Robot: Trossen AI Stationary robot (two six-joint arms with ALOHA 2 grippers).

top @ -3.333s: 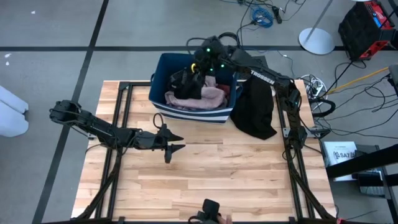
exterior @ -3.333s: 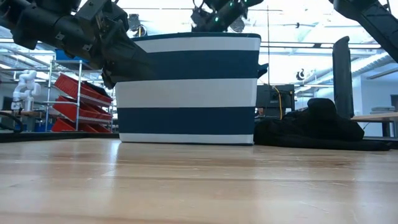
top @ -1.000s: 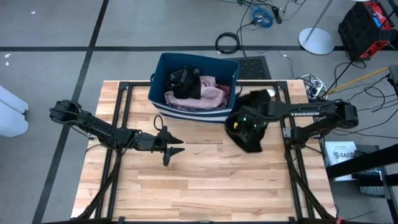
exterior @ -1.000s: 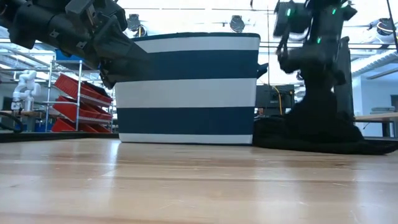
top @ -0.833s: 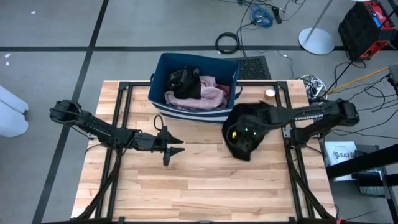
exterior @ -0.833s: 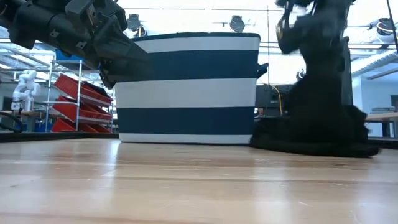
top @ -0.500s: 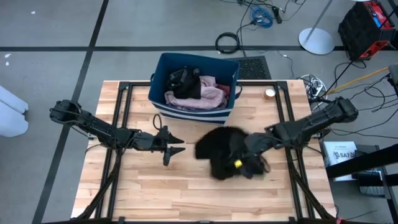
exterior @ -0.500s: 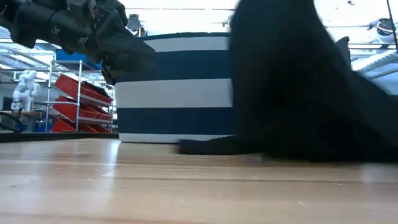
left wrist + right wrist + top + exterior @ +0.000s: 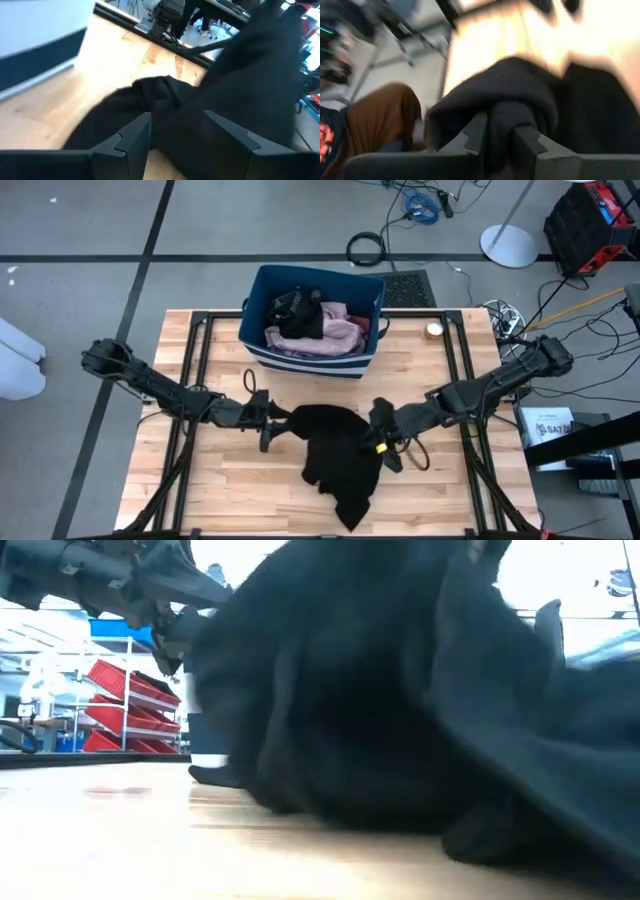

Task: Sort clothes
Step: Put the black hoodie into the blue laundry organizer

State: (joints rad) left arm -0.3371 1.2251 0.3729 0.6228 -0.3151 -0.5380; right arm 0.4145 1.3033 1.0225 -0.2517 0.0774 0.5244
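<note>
A black garment [image 9: 335,452] hangs from my right gripper over the middle of the wooden table and fills most of the low view [image 9: 380,710]. My right gripper [image 9: 378,432] is at the garment's right edge, shut on its cloth. My left gripper [image 9: 279,423] is level and open at the garment's left edge. Black cloth [image 9: 172,102] lies just ahead of and between its fingers; I cannot tell whether they touch it. More clothes, pale pink [image 9: 335,332] and black [image 9: 297,308], lie in the striped blue bin [image 9: 262,283] at the table's far side. My right gripper pinches a bunched fold of the black garment [image 9: 504,116] between its two fingers [image 9: 476,134]. The fingers come from the table's right, slanting down. The rest of the garment hangs slack below the gripper toward the left and near side.
A small round object [image 9: 433,330] sits at the table's far right. Black frame rails [image 9: 195,370] run along both sides of the table. A person's brown trouser leg [image 9: 380,117] shows beyond the table's near edge. Bare wood lies at the near left [image 9: 210,490].
My right gripper has swung from beside the bin at the table's far right toward the middle and near side, carrying the black garment with it. The garment has left its place by the bin and now is held up over the table's middle, reaching my left gripper.
</note>
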